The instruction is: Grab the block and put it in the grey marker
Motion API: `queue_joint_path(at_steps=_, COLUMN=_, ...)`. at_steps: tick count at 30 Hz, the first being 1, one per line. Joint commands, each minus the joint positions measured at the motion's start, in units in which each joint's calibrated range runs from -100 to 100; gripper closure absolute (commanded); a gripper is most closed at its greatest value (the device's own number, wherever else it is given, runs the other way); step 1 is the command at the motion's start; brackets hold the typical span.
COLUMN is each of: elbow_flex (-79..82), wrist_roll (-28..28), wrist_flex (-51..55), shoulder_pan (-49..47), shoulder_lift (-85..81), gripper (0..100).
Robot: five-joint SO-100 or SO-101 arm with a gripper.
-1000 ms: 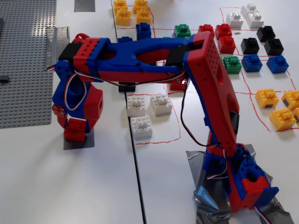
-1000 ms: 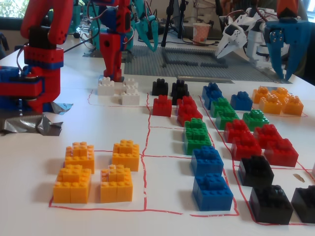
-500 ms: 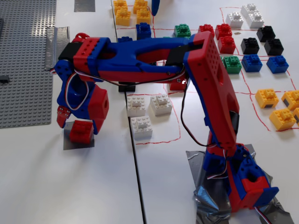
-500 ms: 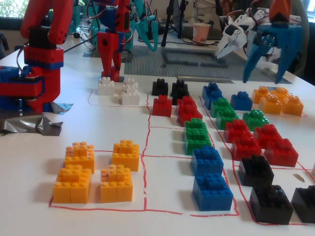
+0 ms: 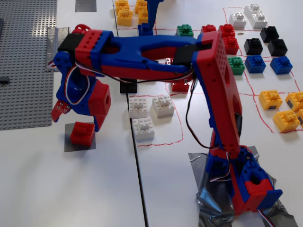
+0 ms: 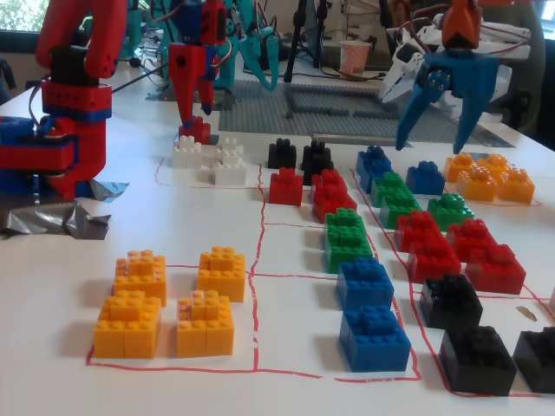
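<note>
- In a fixed view from above, the red block (image 5: 83,133) sits flat, studs up, on the grey marker (image 5: 71,144). It is square, so it has no clear long axis; its sides run slightly askew to the marker's edges.
- The block is a small studded red brick, and the dark tape patch shows along its left and lower sides.
- The gripper (image 5: 78,115) hangs just above the block with its jaws apart, not touching it: one red finger stands to the left, the thick red one to the right.
- To the left lies a large grey baseplate (image 5: 26,56); to the right of the block stand three white bricks (image 5: 143,127) inside a red drawn outline, well apart from it. The arm's base (image 5: 241,184) is taped down at the lower right.
- In a fixed view from table level, the block (image 6: 196,131) shows far back, behind the white bricks (image 6: 208,156), with the gripper (image 6: 192,95) hanging open above it.
- The marker is hidden here behind the white bricks.
- A second, blue claw (image 6: 442,104) hangs over the blue bricks (image 6: 399,169) on the right; yellow bricks (image 6: 169,299) fill the near left.
</note>
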Motion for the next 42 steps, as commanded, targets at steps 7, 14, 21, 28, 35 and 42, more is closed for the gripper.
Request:
queue_joint_path(at_steps=7, elbow_flex=-0.3, wrist_roll=1.5, wrist_flex=2.5, shoulder_pan=1.6, shoulder_lift=-14.4, gripper=73)
queue_joint_path(at_steps=14, elbow_flex=0.6, wrist_roll=2.5, wrist_flex=4.0, shoulder_pan=5.4, shoulder_lift=-20.5, gripper=83)
queue_joint_path(at_steps=21, elbow_flex=0.6, wrist_roll=2.4, wrist_flex=7.1, shoulder_pan=9.4, shoulder_lift=-24.1, gripper=94)
queue_joint_path(at_steps=28, elbow_flex=1.6, wrist_roll=1.4, wrist_flex=9.0, shoulder_pan=14.3, shoulder_lift=-27.5, gripper=97)
queue_joint_path(at_steps=35, elbow_flex=2.2, wrist_roll=-0.5, wrist_flex=11.2, shoulder_pan=20.0, shoulder_lift=-31.4, gripper=100)
queue_joint_path(at_steps=42, elbow_flex=5.2, wrist_roll=-0.2, wrist_flex=13.2, shoulder_pan=27.5, shoulder_lift=-36.2, gripper=100)
